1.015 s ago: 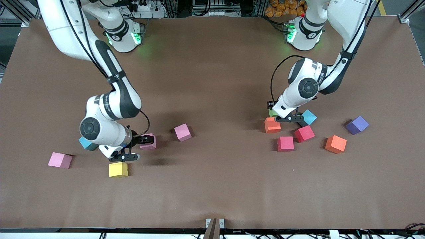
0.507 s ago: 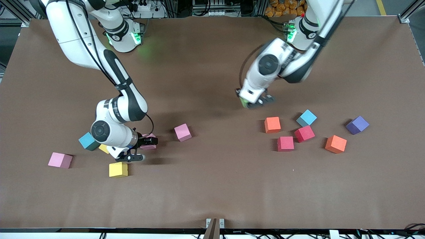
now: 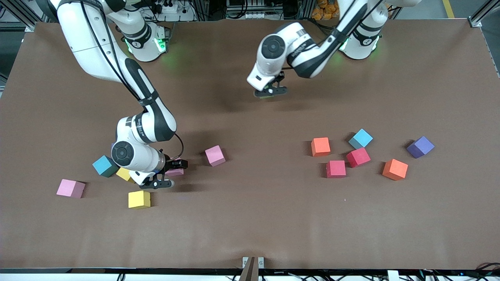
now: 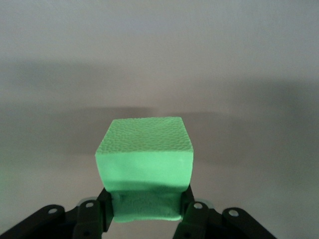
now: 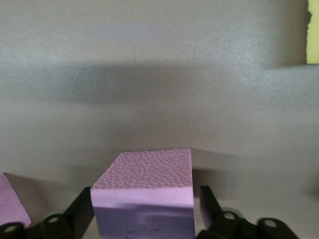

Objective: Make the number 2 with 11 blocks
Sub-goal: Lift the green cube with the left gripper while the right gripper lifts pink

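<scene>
Over table (image 3: 250,218), left tool (image 3: 269,93) grips green block (image 4: 144,164).

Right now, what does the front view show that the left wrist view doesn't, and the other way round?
Only the front view shows both arms, the right gripper low at a pink block, and the loose blocks: the purple block, two red, two orange and more. Only the left wrist view shows plainly that the left gripper is shut on the green block, held clear of bare table. Both show that gripper and the brown table.
</scene>
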Robot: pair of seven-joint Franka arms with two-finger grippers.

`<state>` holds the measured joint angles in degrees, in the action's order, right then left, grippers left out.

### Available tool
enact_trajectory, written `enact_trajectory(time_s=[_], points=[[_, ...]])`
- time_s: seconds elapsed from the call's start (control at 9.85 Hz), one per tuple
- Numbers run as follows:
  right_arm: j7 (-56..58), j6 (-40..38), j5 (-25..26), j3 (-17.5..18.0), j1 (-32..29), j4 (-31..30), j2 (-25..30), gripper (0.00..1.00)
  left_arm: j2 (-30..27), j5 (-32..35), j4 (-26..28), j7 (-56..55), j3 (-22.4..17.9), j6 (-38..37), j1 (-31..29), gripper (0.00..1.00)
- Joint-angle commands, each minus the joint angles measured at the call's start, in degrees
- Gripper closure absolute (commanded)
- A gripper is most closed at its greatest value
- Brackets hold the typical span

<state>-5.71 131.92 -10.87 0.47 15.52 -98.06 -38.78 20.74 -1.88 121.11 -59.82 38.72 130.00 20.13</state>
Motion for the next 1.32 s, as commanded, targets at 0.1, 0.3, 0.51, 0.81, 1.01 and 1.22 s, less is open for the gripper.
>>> enact_trajectory(time_s=[0.1,0.3,0.51,0.81,1.01,1.22], points=[[3.0,-1.4,-0.6,-0.1,0.8,0.1,1.5,0.78,5.7,3.4,-4.0,3.9,-0.1,-0.1,4.5,1.00],[7.1,-4.7,-0.6,-0.1,0.9,0.7,3.9,0.87,8.2,3.3,-5.7,3.1,-0.1,0.0,6.1,1.00],[7.3,-9.5,-0.6,0.1,1.8,0.8,7.9,0.87,8.6,3.1,-5.2,2.4,-0.1,0.1,6.3,1.00],[14.6,-14.9,0.9,1.1,4.3,-0.4,13.3,0.87,11.3,3.1,-4.9,-2.5,-0.2,2.8,7.0,1.00],[22.1,-14.6,3.2,1.2,6.4,-4.0,16.6,0.87,12.0,3.6,-4.8,-3.6,-0.5,3.4,7.1,1.00],[23.5,-14.4,7.2,1.3,9.9,-7.9,20.7,0.87,12.7,4.0,-4.7,-3.4,-0.6,3.8,7.2,0.62]])
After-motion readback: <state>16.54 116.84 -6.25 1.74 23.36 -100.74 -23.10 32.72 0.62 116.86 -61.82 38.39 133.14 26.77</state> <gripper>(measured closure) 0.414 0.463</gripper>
